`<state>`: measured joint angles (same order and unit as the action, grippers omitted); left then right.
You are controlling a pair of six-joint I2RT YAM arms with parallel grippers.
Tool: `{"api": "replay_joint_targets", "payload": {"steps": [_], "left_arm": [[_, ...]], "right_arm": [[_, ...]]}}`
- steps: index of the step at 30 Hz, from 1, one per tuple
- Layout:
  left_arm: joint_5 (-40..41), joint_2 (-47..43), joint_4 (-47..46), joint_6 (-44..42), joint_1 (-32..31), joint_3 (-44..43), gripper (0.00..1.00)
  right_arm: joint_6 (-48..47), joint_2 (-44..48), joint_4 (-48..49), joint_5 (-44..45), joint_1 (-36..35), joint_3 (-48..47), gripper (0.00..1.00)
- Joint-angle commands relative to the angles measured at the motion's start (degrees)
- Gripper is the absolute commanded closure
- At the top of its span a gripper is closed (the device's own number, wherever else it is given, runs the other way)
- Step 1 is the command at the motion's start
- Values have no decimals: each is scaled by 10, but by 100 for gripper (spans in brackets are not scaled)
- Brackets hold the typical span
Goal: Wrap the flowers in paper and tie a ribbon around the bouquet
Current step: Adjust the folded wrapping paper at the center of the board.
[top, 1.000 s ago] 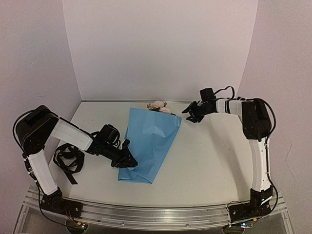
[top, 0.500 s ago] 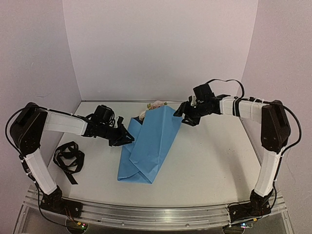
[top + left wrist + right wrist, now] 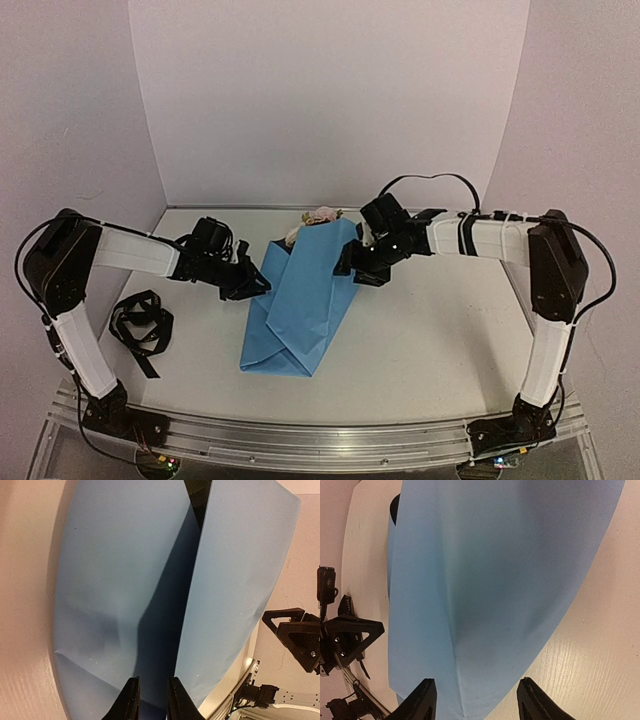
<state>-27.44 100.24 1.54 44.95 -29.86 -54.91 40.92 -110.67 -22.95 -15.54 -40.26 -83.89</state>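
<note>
The paper (image 3: 300, 300), light blue, lies folded lengthwise in the middle of the table, with two flaps raised over a dark fold. The flowers (image 3: 321, 215) show only as pale rose heads at its far end. My left gripper (image 3: 256, 284) is at the left flap's edge. In the left wrist view its gripper (image 3: 153, 701) is open by a narrow gap, with the blue paper (image 3: 110, 580) showing through. My right gripper (image 3: 354, 268) is at the right flap. In the right wrist view that gripper (image 3: 477, 701) is wide open over the paper (image 3: 495, 580). The black ribbon (image 3: 140, 322) lies heaped at the left.
The white table (image 3: 440, 330) is closed in by pale walls at the back and on both sides. The ribbon heap lies just beside my left arm's upper link. A metal rail (image 3: 320, 440) runs along the near edge.
My left gripper has gone from the paper's near left edge up to its left side, raising that flap. My right gripper came left and down from beside the roses to the right flap.
</note>
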Motion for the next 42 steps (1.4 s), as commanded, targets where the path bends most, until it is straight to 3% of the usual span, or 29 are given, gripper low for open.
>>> {"api": "replay_joint_targets", "payload": {"steps": [1,4,7,12,19,31,42], "left_arm": [[62,-81,22,-10,15,22,74],[88,-97,64,-17,31,33,71],[87,-83,72,-23,42,50,75],[71,-28,41,-22,41,57,84],[62,37,29,-18,6,13,86],[59,104,18,15,-65,-41,88],[46,133,-4,34,-88,-63,89]], "right_arm": [[-16,-19,-15,32,-14,-40,44],[-15,-42,-17,33,-22,-54,44],[-15,-67,-23,32,-31,-78,46],[-19,-103,-33,34,-47,-113,47],[-26,-121,-37,42,-58,-123,47],[-51,-105,-45,75,-62,-71,47],[-55,-88,-46,101,-75,-17,48]]}}
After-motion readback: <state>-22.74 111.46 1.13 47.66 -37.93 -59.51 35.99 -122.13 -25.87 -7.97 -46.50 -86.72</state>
